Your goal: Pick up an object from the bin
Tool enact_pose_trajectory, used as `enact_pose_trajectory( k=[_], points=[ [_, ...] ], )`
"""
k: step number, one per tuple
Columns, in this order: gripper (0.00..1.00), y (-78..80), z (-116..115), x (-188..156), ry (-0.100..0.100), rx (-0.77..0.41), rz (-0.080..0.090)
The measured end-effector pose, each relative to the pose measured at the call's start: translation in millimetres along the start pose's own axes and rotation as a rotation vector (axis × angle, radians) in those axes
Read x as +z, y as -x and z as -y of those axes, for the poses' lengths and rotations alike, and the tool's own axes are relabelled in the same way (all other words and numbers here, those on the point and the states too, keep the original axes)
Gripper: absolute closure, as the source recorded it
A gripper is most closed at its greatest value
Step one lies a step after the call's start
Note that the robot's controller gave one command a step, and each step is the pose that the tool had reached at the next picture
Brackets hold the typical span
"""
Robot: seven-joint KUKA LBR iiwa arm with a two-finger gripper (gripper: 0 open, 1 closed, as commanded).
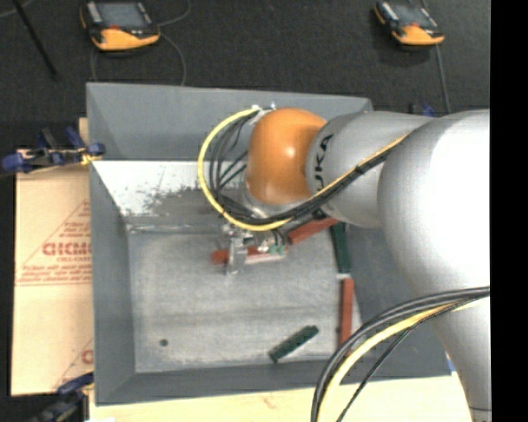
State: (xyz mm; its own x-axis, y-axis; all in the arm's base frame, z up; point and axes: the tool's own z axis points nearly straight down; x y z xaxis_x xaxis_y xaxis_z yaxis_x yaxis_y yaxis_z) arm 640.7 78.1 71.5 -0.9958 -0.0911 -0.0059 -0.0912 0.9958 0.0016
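Dark floor (272, 49) shows behind the grey bin (111, 272) at frame centre. Two orange-black devices lie on the floor at the top: left device (122, 25), right device (408, 22). From the right comes the arm (412, 189), its big silver body covering the bin's upper right and right edge. On the wrist, upper middle of frame, sits an orange cover (285, 157), with yellow and black cables (216, 177) looped round its left side.

Below the cover the gripper (238, 254) is down at the bin floor, upper middle of that floor. How wide the gripper is set: cannot tell, the wrist hides most of it. Just left of gripper a red piece (219, 258) pokes out, touching or nearly touching it; held or not, cannot tell. Just right of gripper lies a red-green bit (271, 250).

Up-right from there slants a red stick (309, 230), partly under the arm. Along the bin's right wall runs a dark green stick (340, 247), top end under the arm. Right below it lies a red pen (347, 309), also along that wall, running top to bottom. Lower middle-right of the floor has a green marker (294, 344), tilted, well apart from gripper. Lower left of the floor shows a small dark spot (162, 343). Upper left, the bin's back slope carries pale scuffs (153, 196).
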Motion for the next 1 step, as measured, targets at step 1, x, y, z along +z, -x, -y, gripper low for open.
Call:
enact_pose_trajectory(
  k=[1],
  points=[
    [1.00,-31.5,12.4,-154.8,-0.003,-0.037,0.006]
  ],
)
